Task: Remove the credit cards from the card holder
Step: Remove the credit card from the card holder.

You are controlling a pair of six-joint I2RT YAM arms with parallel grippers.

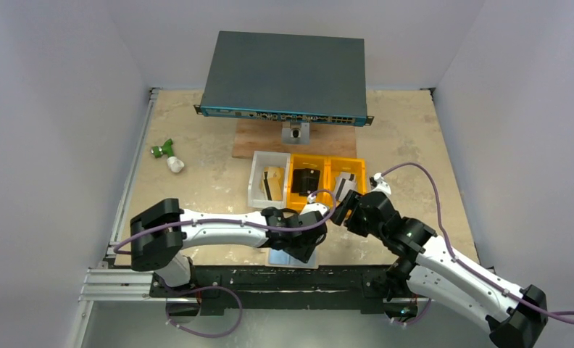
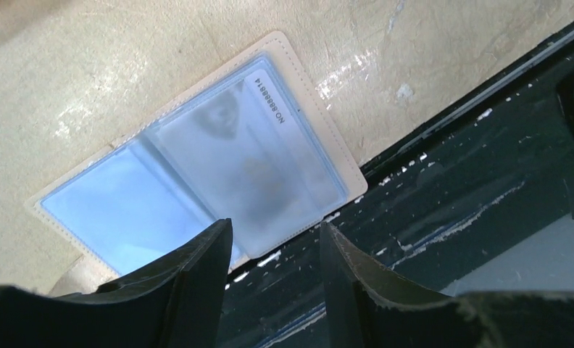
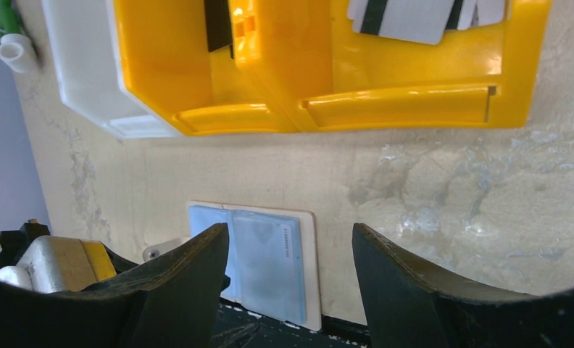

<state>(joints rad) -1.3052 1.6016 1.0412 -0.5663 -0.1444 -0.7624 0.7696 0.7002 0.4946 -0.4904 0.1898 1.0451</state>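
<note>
The card holder [image 2: 197,174] lies open flat at the table's near edge, pale blue inside with a cream border. A card with a printed number [image 2: 259,156] sits in one panel's clear pocket. The holder also shows in the right wrist view [image 3: 269,264] and, mostly under the left arm, in the top view [image 1: 283,257]. My left gripper [image 2: 275,235] is open and empty, just above the holder's near edge [image 1: 301,246]. My right gripper [image 3: 290,235] is open and empty, above the table between the holder and the bins [image 1: 344,206]. Loose cards [image 3: 407,18] lie in the right orange bin.
Three bins stand in a row: a white bin [image 1: 256,190], a middle orange bin [image 1: 296,194] with black cards [image 1: 307,178], and a right orange bin [image 1: 362,168]. A network switch [image 1: 284,72] stands on a mount at the back. A green-and-white object [image 1: 167,154] lies at left. The black frame rail [image 2: 443,196] borders the near edge.
</note>
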